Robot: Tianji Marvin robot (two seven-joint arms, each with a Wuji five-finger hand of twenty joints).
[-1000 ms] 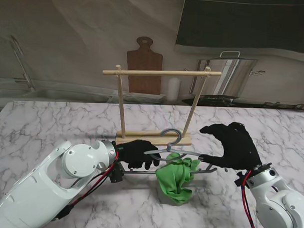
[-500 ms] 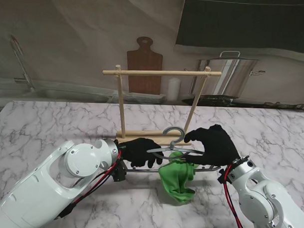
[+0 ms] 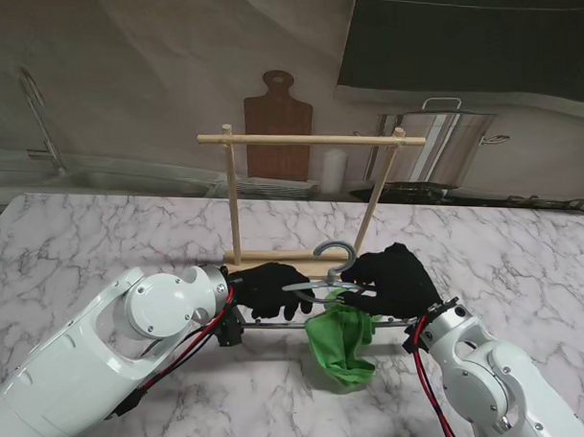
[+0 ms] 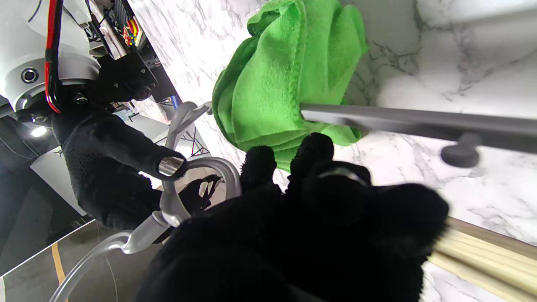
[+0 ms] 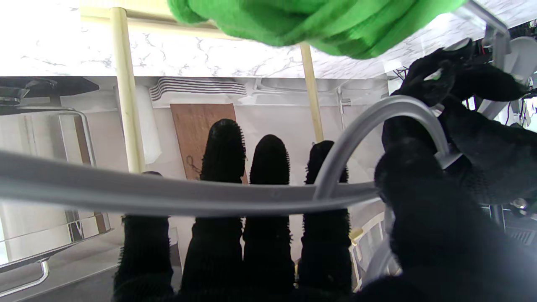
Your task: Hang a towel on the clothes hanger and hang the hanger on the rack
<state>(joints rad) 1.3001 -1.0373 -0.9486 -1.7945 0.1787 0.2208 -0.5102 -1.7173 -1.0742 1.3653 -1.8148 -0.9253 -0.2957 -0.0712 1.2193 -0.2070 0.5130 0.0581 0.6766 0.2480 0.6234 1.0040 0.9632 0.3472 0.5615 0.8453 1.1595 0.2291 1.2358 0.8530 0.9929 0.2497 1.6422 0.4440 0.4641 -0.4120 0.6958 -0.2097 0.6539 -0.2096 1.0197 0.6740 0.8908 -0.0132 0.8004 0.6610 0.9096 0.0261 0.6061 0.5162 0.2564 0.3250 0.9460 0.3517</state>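
stand camera looks down from 6 o'clock toward 12; both wrist cameras sit close, sharing the hanger (image 3: 330, 277) and green towel (image 3: 341, 340).

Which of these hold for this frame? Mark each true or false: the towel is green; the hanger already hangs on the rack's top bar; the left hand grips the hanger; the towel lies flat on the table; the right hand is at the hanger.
1. The towel is green. True.
2. The hanger hangs on the rack top bar. False: it is held low, near the rack's base.
3. The left hand grips the hanger. True.
4. The towel lies flat. False: it drapes bunched from the hanger's lower bar.
5. The right hand is at the hanger. True.
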